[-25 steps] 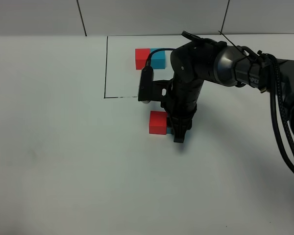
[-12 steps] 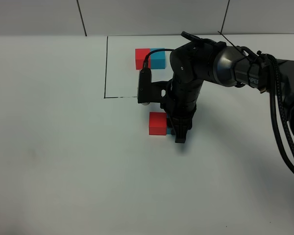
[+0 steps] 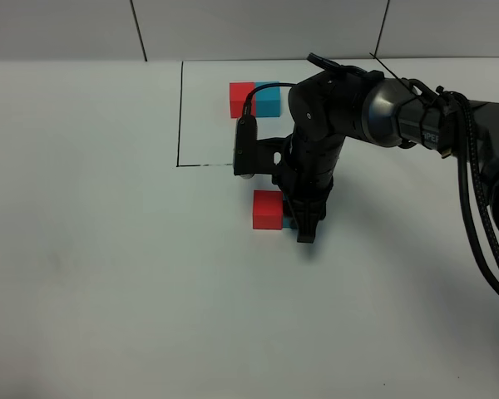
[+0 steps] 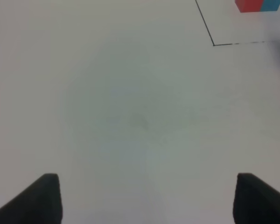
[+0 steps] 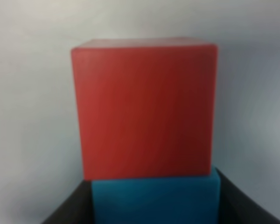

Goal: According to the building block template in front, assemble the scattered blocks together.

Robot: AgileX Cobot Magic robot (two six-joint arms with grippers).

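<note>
- White counter [image 3: 108,274] fills the high view, with a pale panelled wall along its far edge and a thin black drawn line [image 3: 180,116] marking part of a rectangle.
- Template [image 3: 254,99] sits inside that line at the far side: red half toward the left of the high view, blue half toward the right, so its long axis runs left-right. Its blue end is partly covered by a black cable.
- Left wrist view catches the template [image 4: 258,5] only at a corner, cut off by the frame edge.
- Red block [image 3: 268,208] lies on the counter nearer than the line, outside it, fully in sight.
- Blue block [image 3: 289,222] is almost wholly hidden behind the right arm [image 3: 349,108]; only a sliver shows, touching the red block on the side toward the right of the high view.
- Right wrist view, blurred, shows the blue block [image 5: 155,199] flush against the red block [image 5: 144,109], its lower part cut off.
- These 2 blocks line up left-right, parallel to the template, in the same colour order.
- Right tool [image 3: 305,224] points straight down, its dark fingers [image 5: 67,207] flanking the blue block and pinching it.
- Left tool [image 4: 144,198] hangs over bare counter, spread wide, only 2 dark fingertips [image 4: 44,196] showing; the high view does not show it.
</note>
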